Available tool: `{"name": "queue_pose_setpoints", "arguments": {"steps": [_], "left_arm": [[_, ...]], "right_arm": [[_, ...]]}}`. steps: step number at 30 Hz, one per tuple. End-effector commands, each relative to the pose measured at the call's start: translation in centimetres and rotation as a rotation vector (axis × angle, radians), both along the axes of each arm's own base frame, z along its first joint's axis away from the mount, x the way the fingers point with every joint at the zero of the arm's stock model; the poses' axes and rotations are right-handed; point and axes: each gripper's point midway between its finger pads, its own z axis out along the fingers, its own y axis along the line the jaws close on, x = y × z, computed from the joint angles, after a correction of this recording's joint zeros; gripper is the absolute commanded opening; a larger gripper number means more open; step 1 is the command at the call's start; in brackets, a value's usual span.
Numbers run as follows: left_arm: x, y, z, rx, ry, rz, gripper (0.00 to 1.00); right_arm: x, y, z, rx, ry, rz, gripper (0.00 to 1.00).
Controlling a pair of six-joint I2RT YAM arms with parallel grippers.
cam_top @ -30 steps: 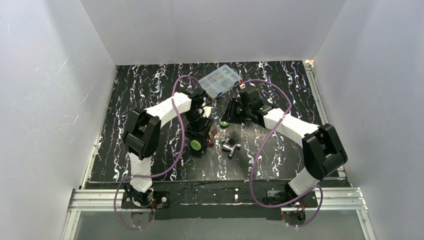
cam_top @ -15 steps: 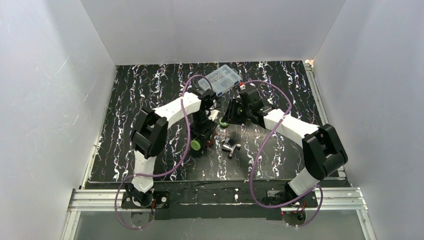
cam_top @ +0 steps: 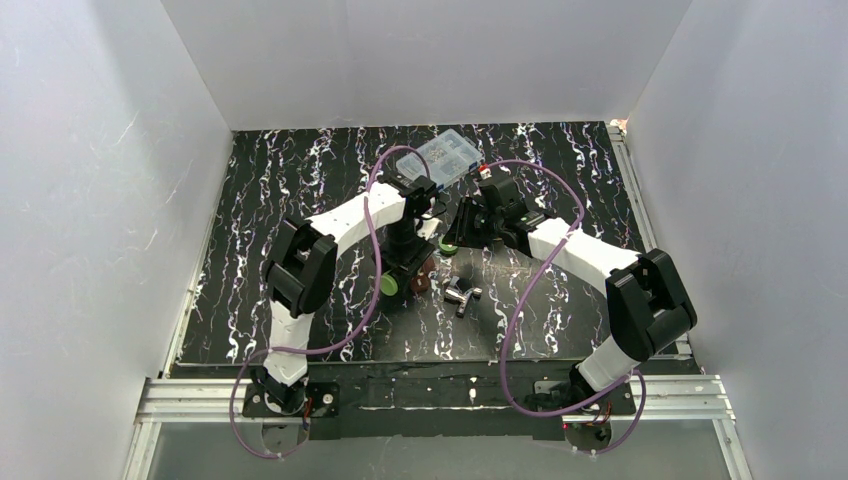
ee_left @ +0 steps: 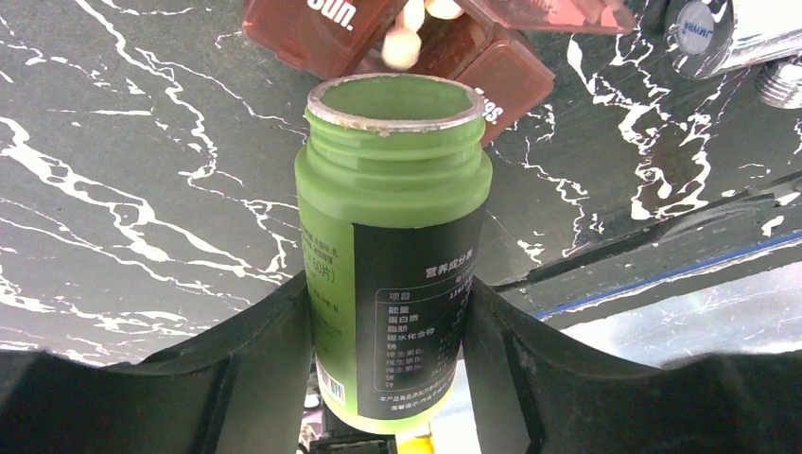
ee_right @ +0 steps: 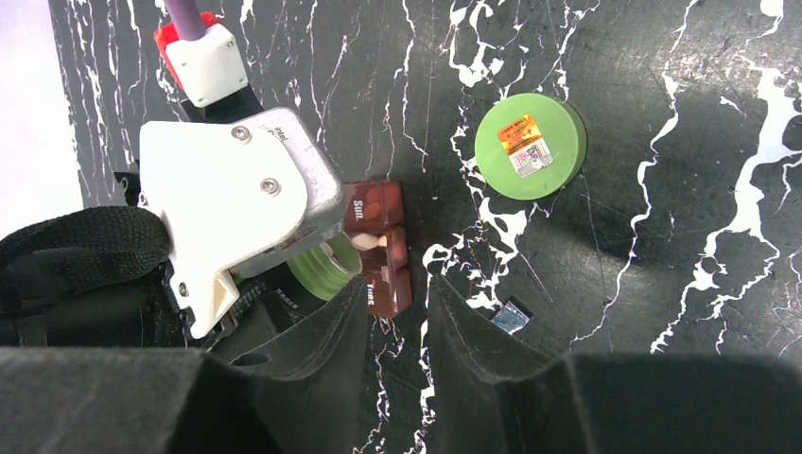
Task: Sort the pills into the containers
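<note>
My left gripper [ee_left: 386,284] is shut on the dark-labelled green bottle [ee_left: 392,189], which is uncapped. Its open mouth points at a red-brown weekday pill organizer [ee_left: 322,33] with white pills [ee_left: 402,45] in open compartments. From above, the bottle [cam_top: 389,285] lies left of the organizer [cam_top: 428,268]. The green cap [ee_right: 530,145] lies flat on the table. My right gripper [ee_right: 397,288] hovers beside the green cap. Its jaws are narrowly apart and table shows between them. No amber bottle with a white cap shows.
A clear plastic parts box [cam_top: 447,153] sits at the back of the black marbled table [cam_top: 300,200]. Silver metal pieces [cam_top: 462,293] lie to the right of the organizer. A small foil scrap [ee_right: 513,317] lies by my right fingers. White walls enclose three sides.
My left arm has swung its elbow slightly right while keeping the bottle at the organizer. The right arm has barely moved.
</note>
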Motion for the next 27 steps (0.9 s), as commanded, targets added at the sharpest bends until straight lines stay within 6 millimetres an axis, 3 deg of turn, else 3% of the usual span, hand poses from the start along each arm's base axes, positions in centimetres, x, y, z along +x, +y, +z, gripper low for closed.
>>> {"name": "queue_pose_setpoints", "arguments": {"steps": [1, 12, 27], "left_arm": [[0.13, 0.24, 1.04, 0.030, -0.015, -0.041, 0.00], [-0.07, 0.03, 0.78, 0.051, -0.021, -0.062, 0.00], [0.62, 0.09, 1.18, -0.121, -0.154, 0.054, 0.00]], "right_arm": [[0.56, 0.13, 2.14, 0.037, -0.066, -0.003, 0.37], [0.56, 0.12, 2.11, 0.036, -0.066, -0.003, 0.37], [0.45, 0.45, 2.23, 0.036, -0.062, 0.013, 0.37]]}}
